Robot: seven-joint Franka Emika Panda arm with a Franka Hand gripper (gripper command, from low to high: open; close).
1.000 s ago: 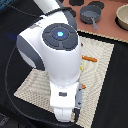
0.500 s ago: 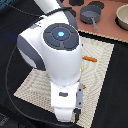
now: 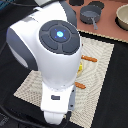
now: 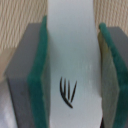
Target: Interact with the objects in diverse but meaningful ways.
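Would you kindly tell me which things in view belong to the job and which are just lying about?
Job: white piece clamped in the hand; grey pot; yellow piece, mostly hidden behind the arm.
Lying about: orange-handled cutlery; tan plate; woven mat.

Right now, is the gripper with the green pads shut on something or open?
Shut on the pale white flat piece: in the wrist view both green pads press against its sides. What the piece is, cannot tell.
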